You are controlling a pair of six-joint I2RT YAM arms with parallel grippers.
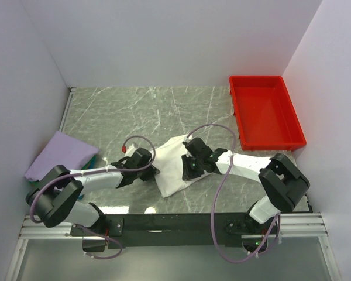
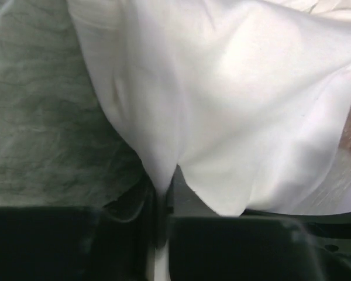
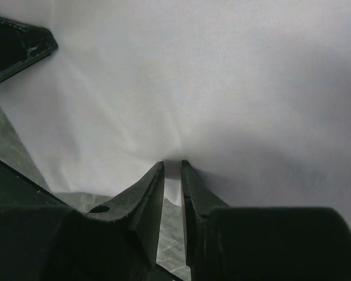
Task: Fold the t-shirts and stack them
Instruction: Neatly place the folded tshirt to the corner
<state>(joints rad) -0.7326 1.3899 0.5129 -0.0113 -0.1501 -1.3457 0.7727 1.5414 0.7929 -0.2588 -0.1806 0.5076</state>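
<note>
Left jaws pinch the plain white t-shirt (image 1: 172, 175); right jaws are parted.

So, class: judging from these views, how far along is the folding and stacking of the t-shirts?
Done: the lavender t-shirt lies folded on the left of the table, a green one peeking out beneath. In hand: only the left gripper pinches the white t-shirt, rumpled mid-table. Left: fold it and stack it on the lavender one.
</note>
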